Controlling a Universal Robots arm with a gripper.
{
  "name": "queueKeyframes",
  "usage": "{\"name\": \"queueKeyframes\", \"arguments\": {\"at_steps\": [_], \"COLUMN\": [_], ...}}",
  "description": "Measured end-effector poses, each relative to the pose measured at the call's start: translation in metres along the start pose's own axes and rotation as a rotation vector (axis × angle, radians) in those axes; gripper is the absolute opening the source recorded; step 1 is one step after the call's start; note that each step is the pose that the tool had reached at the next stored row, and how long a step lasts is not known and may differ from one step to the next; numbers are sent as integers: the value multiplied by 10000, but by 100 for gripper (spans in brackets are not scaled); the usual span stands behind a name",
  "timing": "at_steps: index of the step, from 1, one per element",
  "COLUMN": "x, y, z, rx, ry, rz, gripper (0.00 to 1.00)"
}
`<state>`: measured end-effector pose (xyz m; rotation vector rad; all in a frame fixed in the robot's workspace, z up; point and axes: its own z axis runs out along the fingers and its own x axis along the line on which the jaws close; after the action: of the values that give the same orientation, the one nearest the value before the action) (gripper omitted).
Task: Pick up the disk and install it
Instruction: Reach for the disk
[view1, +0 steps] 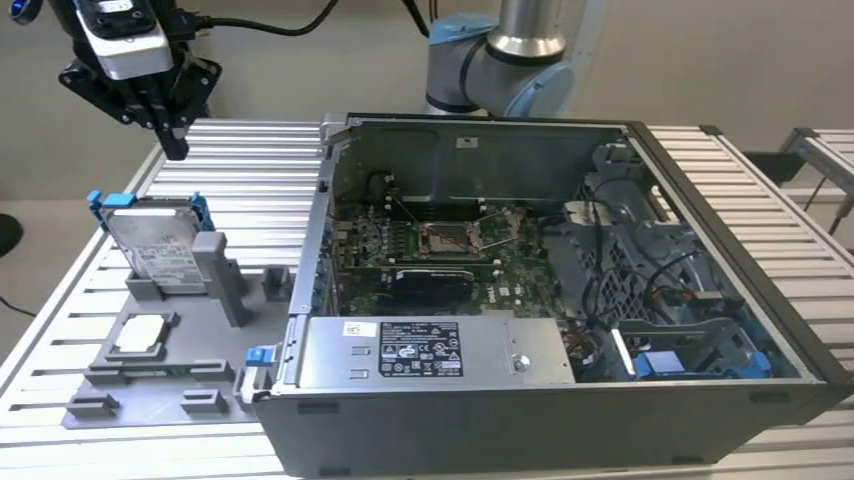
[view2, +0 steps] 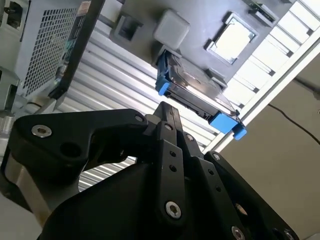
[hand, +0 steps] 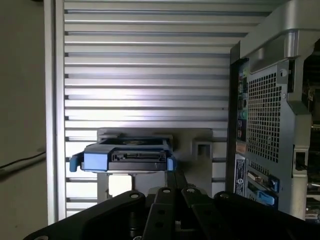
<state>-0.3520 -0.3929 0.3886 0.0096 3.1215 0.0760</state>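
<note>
The disk (view1: 160, 250) stands on edge in a slot of the grey holder (view1: 174, 375) at the exterior view's left. It is silver with a white label and blue side rails. My gripper (view1: 174, 148) hangs above and behind it, well apart from it, fingers pointing down and shut with nothing between them. In both wrist views the black fingertips (view2: 165, 107) come together in front of the disk (view2: 192, 95). Seen end-on, the disk (hand: 127, 156) lies just beyond the fingertips (hand: 175, 175).
An open computer case (view1: 561, 290) takes up the middle and the exterior view's right, with a grey power supply box (view1: 427, 352) along its near side. A small square silver chip (view1: 144, 335) lies on the holder. The arm's base (view1: 514, 50) stands behind the case. All rests on a slatted table (view1: 247, 160).
</note>
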Motion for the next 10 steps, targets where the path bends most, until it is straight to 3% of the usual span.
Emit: {"name": "queueKeyframes", "arguments": {"at_steps": [10], "x": [231], "y": [-2], "z": [7], "rx": [-3], "ry": [13], "rz": [-166], "gripper": [0]}}
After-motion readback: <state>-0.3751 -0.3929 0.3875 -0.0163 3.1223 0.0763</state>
